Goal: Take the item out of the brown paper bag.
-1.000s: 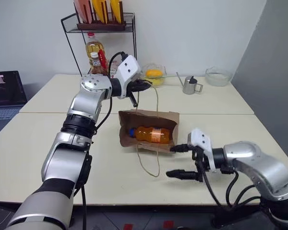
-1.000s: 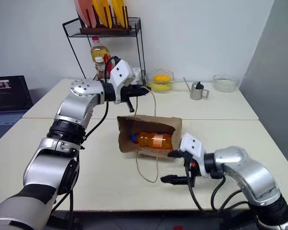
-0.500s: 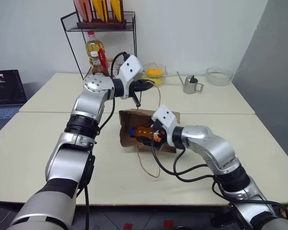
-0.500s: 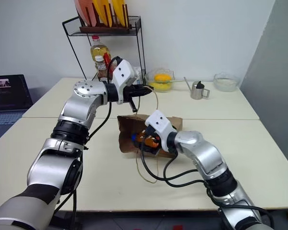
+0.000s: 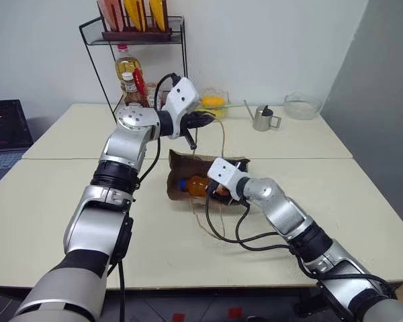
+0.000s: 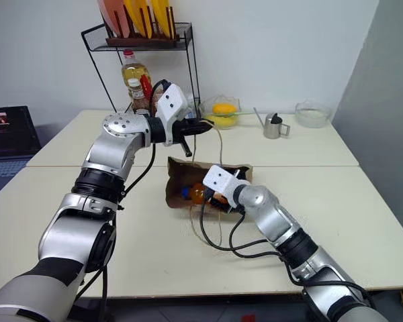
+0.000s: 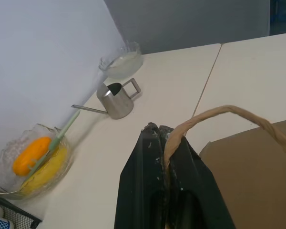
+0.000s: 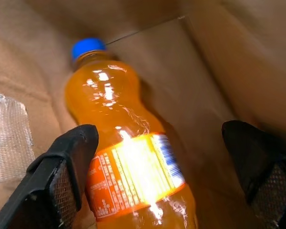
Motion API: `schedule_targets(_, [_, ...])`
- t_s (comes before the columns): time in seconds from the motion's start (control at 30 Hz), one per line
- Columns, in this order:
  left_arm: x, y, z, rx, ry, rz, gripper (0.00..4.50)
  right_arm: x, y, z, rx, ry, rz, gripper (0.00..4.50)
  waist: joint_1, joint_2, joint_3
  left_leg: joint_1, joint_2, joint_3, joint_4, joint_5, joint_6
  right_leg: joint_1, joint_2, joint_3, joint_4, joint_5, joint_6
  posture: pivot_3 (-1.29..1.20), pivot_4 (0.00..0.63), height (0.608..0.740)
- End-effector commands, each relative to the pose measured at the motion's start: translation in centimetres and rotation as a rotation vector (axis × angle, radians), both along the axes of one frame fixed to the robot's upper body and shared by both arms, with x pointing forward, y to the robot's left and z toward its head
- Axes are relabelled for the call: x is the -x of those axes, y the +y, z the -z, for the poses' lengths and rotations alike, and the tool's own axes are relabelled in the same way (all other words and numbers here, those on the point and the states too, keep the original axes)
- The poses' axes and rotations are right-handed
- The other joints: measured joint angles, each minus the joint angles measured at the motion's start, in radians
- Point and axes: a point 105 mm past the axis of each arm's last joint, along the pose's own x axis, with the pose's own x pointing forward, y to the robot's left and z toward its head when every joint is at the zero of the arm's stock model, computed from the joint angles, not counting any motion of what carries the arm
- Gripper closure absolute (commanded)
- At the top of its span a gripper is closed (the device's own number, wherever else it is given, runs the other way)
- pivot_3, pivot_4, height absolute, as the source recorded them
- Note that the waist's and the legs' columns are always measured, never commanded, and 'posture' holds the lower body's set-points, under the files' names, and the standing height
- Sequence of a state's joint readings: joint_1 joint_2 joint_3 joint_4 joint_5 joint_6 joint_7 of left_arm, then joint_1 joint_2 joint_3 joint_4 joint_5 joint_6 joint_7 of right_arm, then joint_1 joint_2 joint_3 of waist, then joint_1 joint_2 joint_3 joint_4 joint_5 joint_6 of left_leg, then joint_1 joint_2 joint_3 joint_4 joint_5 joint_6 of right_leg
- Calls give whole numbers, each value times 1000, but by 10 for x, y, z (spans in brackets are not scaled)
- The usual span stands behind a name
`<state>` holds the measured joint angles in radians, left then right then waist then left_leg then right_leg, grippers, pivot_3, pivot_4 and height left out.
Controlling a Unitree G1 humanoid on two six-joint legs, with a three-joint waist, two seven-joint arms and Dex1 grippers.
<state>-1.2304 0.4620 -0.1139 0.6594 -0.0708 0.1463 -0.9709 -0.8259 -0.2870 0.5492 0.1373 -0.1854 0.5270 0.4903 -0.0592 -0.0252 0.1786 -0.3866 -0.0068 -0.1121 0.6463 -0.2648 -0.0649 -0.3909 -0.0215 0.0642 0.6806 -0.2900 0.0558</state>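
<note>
Two grippers are working: left gripper point(image 7: 164, 157) is pinching the beige twine handle point(image 7: 219, 117); right gripper point(image 8: 157, 176) is gaping around the clear orange-liquid bottle point(image 8: 128, 157) lying inside the creased brown paper bag point(image 5: 238, 163) mid-table. I'm centring before squeezing.

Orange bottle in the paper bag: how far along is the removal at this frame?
Done: the left gripper is shut on the twine handle, holding the brown paper bag open. In hand: the right gripper is inside the bag, fingers open either side of the orange bottle, not closed on it. Left: grasp the bottle and draw it out.
</note>
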Motion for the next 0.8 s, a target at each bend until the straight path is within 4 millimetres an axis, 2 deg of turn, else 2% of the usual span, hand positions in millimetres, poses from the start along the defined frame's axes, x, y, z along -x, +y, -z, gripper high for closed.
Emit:
schedule_targets(0.03, [5,-1,-24,25,-76,4,4500,4,2,1,41,17,-44,20,0,0,0,0,0,0,0,0,0,0,0,0,0,0,0,0,150,740])
schedule_targets(0.43, [5,-2,-23,32,-79,-1,4500,8,-7,38,111,229,-73,20,0,0,0,1,0,0,0,0,0,1,0,0,0,0,0,0,150,740])
schedule_targets(0.67, [5,-3,-22,37,-78,-1,4500,-3,-15,42,204,165,-64,20,2,0,0,2,0,0,0,0,0,2,0,0,0,0,0,0,150,740])
schedule_targets(0.77, [5,-3,-22,38,-77,-3,4500,-9,-18,39,225,112,-62,564,2,0,0,2,0,0,0,0,0,2,0,0,0,0,0,0,150,740])
schedule_targets(0.8, [5,-2,-22,38,-77,-6,4500,-9,-18,38,231,97,-65,901,2,0,0,2,0,0,0,0,0,2,0,0,0,0,0,0,150,740])
